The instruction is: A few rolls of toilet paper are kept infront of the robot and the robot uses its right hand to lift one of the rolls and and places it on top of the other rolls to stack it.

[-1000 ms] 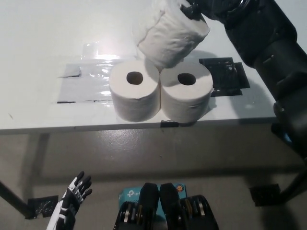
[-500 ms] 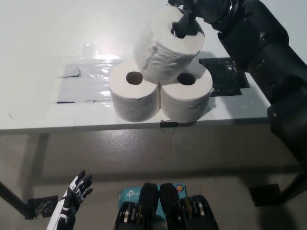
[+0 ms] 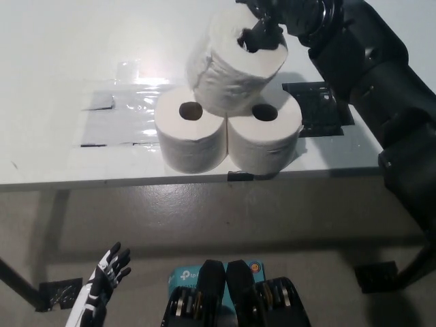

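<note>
Two white toilet paper rolls stand side by side near the table's front edge, the left roll (image 3: 190, 136) and the right roll (image 3: 267, 138). A third roll (image 3: 235, 63) is held tilted above them, over the seam between the two. My black right hand (image 3: 272, 19) is at the third roll's top end, with fingers reaching into its core hole; how firmly it grips is hard to see. My white left hand (image 3: 102, 279) hangs open low at the bottom left, far from the rolls.
The white table (image 3: 61, 54) has clear plastic sheeting (image 3: 122, 112) taped left of the rolls and a black mat (image 3: 320, 109) to their right. Its front edge (image 3: 136, 182) runs just before the rolls, with the floor below.
The right hand has turned the third roll from lying sideways in the air toward upright, still tilted above the two lower rolls. The left hand stayed put.
</note>
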You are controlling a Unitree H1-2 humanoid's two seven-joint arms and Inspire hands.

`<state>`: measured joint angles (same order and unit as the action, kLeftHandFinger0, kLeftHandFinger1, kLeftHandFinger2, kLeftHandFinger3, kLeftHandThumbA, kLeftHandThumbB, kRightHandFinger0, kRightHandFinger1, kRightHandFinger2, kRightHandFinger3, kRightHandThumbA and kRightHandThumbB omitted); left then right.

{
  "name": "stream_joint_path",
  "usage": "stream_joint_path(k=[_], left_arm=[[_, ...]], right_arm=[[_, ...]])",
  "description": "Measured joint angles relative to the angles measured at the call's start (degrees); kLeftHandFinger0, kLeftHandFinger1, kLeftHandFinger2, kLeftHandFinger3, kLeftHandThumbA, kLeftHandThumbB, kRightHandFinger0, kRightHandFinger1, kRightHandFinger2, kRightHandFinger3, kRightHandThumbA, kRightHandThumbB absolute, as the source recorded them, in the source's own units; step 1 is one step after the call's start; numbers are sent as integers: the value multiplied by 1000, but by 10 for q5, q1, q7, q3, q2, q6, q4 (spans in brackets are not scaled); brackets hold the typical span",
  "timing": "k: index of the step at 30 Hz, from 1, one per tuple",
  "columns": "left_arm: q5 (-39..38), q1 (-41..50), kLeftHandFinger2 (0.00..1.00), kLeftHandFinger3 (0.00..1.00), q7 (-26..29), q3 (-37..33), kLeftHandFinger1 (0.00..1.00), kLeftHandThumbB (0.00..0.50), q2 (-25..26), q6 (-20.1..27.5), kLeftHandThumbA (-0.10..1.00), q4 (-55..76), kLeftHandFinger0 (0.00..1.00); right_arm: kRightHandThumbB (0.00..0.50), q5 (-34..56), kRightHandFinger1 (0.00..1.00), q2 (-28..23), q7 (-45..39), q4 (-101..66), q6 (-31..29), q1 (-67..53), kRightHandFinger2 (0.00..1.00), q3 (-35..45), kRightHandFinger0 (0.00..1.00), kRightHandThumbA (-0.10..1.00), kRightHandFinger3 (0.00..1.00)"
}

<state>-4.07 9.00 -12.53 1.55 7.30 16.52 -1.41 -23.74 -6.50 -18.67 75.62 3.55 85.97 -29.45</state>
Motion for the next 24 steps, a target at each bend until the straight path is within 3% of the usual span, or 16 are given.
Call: stream_joint_path(k=[1, 2, 3, 4, 5, 6, 10, 11, 14, 15, 20, 22, 24], left_arm=[[0, 0, 1000, 1000, 0, 0, 1000, 303, 0, 0, 1000, 1, 1000], [0, 0, 1000, 1000, 0, 0, 1000, 300, 0, 0, 1000, 2, 1000], [0, 0, 1000, 1000, 0, 0, 1000, 299, 0, 0, 1000, 3, 1000], [0, 0, 1000, 1000, 0, 0, 1000, 300, 0, 0, 1000, 4, 1000], [0, 0, 1000, 1000, 0, 0, 1000, 301, 0, 0, 1000, 4, 1000], [0, 0, 1000, 1000, 0, 0, 1000, 302, 0, 0, 1000, 4, 1000], [-1, 0, 1000, 1000, 0, 0, 1000, 290, 0, 0, 1000, 5, 1000], [-1, 0, 1000, 1000, 0, 0, 1000, 291, 0, 0, 1000, 5, 1000], [-1, -1, 1000, 1000, 0, 0, 1000, 296, 1, 0, 1000, 6, 1000], [-1, -1, 1000, 1000, 0, 0, 1000, 305, 1, 0, 1000, 6, 1000], [-1, -2, 1000, 1000, 0, 0, 1000, 320, 3, 0, 1000, 6, 1000], [-1, -2, 1000, 1000, 0, 0, 1000, 336, 4, 0, 1000, 6, 1000], [-1, -3, 1000, 1000, 0, 0, 1000, 346, 4, 0, 1000, 6, 1000]], right_arm=[[274, -1, 389, 0, -1, 3, 0, 0, 595, 0, 179, 816, 563], [300, -2, 572, 0, -2, 6, 1, 0, 747, 0, 384, 842, 839], [330, -3, 802, 1, -4, 8, 2, 1, 982, 0, 580, 893, 1000], [345, -3, 1000, 1, -10, 12, 4, 1, 1000, 0, 758, 955, 1000], [346, -3, 1000, 1, -16, 15, 5, 2, 1000, 1, 832, 971, 1000], [372, -3, 1000, 1, -26, 17, 5, 5, 1000, 1, 1000, 982, 1000], [405, -2, 1000, 1, -64, 23, 8, 18, 1000, 1, 1000, 1000, 1000], [378, -2, 1000, 1, -77, 25, 8, 24, 1000, 1, 1000, 1000, 1000], [367, -3, 1000, 1, -106, 25, 7, 38, 1000, -1, 1000, 953, 1000], [390, -3, 1000, 1, -114, 25, 7, 40, 1000, 0, 1000, 937, 1000], [390, -2, 1000, 1, -134, 25, 10, 44, 1000, 6, 1000, 957, 1000], [447, -2, 1000, 1, -136, 25, 11, 44, 1000, 7, 1000, 984, 1000], [468, -2, 1000, 1, -137, 25, 14, 45, 1000, 7, 1000, 992, 1000]])
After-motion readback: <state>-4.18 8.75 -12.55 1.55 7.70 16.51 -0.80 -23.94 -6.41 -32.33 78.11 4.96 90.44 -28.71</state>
